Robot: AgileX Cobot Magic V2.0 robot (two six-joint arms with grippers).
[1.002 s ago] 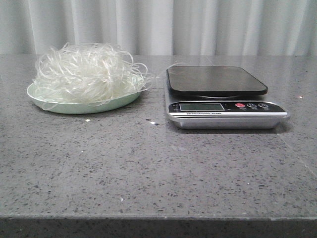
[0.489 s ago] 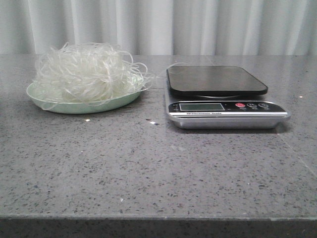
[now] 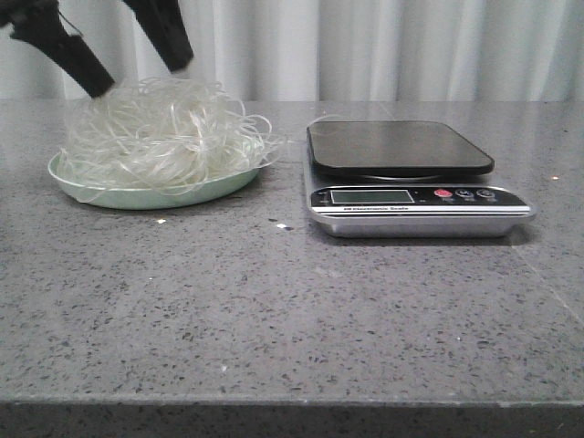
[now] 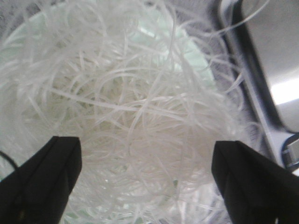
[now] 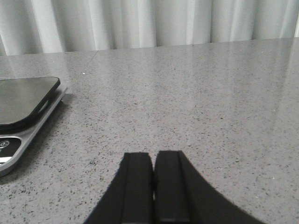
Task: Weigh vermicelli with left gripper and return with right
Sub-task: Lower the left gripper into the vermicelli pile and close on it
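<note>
The vermicelli [image 3: 162, 135] is a loose whitish tangle heaped on a pale green plate [image 3: 137, 195] at the left of the table. My left gripper [image 3: 141, 78] hangs open just above the heap, its black fingers [image 3: 68, 57] spread wide. In the left wrist view the vermicelli [image 4: 135, 116] fills the space between the two fingertips [image 4: 51, 163], and nothing is gripped. The scale [image 3: 411, 178], with a black platform, stands to the right of the plate. My right gripper [image 5: 153, 161] is shut and empty, low over bare table right of the scale [image 5: 23, 107].
A grey speckled stone table [image 3: 292, 310] carries everything. White curtains [image 3: 365, 46] hang behind it. Small crumbs [image 3: 281, 225] lie on the table between plate and scale. The scale's display [image 3: 372, 196] faces the front.
My left gripper has come into the front view from the upper left, open, down to the top of the vermicelli. The heap, plate and scale have not moved.
</note>
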